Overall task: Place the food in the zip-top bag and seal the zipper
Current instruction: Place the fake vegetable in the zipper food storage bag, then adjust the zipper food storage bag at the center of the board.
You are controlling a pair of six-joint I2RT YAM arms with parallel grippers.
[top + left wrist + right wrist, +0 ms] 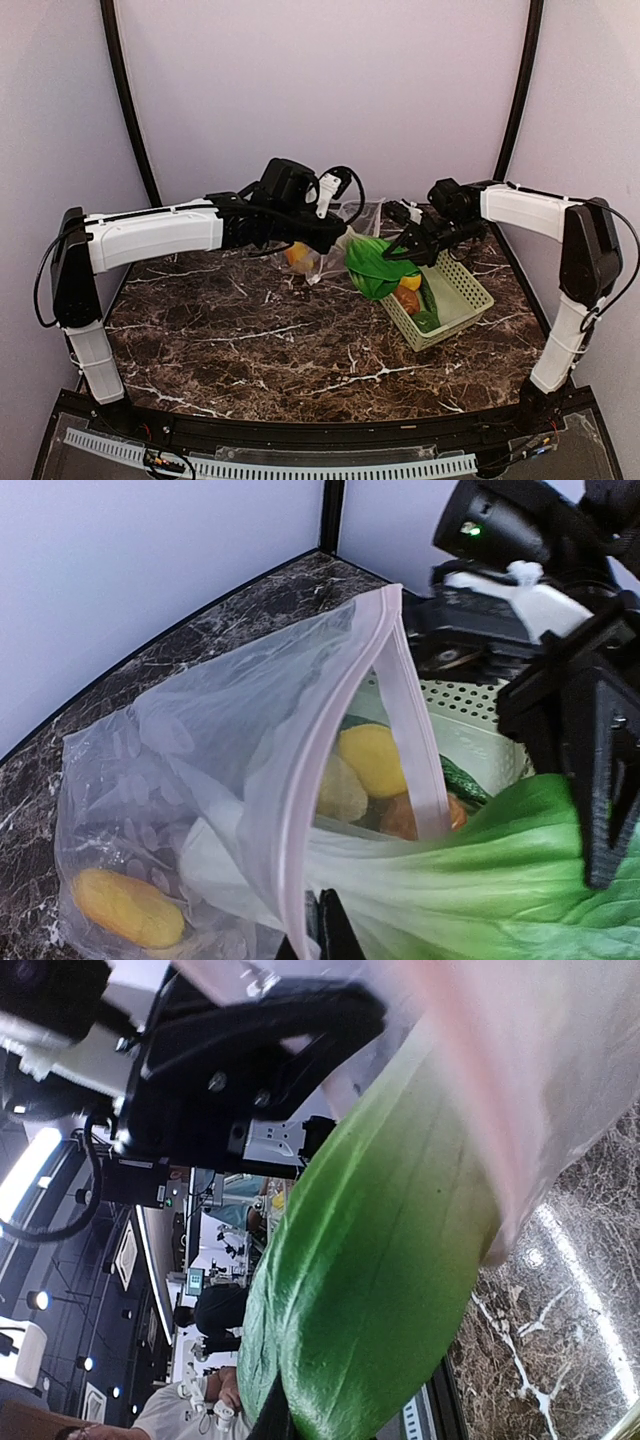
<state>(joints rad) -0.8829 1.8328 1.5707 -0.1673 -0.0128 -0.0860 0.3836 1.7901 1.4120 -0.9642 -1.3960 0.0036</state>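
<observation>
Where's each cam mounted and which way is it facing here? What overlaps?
Top external: above and behind the bases, looking down over the table; left arm and right arm show.
Left wrist: behind the left gripper, facing the zip-top bag mouth, basket beyond; own fingertips at bottom edge.
Right wrist: behind the right gripper, looking along the bok choy toward the left gripper; own fingers barely visible.
Shared: all see bag and bok choy; each wrist sees the other gripper.
</observation>
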